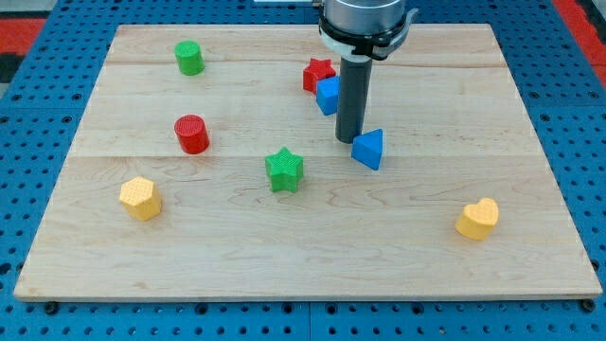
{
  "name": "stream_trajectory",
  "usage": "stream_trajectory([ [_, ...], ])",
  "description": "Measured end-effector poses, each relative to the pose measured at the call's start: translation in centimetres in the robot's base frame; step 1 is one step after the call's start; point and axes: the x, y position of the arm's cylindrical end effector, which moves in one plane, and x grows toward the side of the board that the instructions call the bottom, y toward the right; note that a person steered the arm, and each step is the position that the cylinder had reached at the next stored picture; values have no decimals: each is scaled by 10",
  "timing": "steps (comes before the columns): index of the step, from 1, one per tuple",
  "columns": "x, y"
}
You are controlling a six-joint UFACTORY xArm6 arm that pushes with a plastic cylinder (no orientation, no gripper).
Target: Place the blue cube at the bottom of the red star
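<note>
The red star [318, 73] lies near the view's top centre of the wooden board. The blue cube [328, 96] sits touching it on its lower right side. My rod comes down from the top, and my tip [349, 140] rests on the board just right of and below the blue cube. The tip stands close to the left edge of a blue triangular block [369, 149]. Whether the tip touches either blue block I cannot tell.
A green cylinder [189, 58] is at the top left, a red cylinder [192, 134] left of centre, a green star [284, 170] in the middle, a yellow hexagon [140, 198] at lower left, a yellow heart [477, 219] at lower right. The board's edge [303, 296] meets blue pegboard.
</note>
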Motion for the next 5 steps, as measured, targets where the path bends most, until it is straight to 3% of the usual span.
stream_trajectory([
  [1, 19, -1],
  [4, 17, -2],
  [5, -14, -7],
])
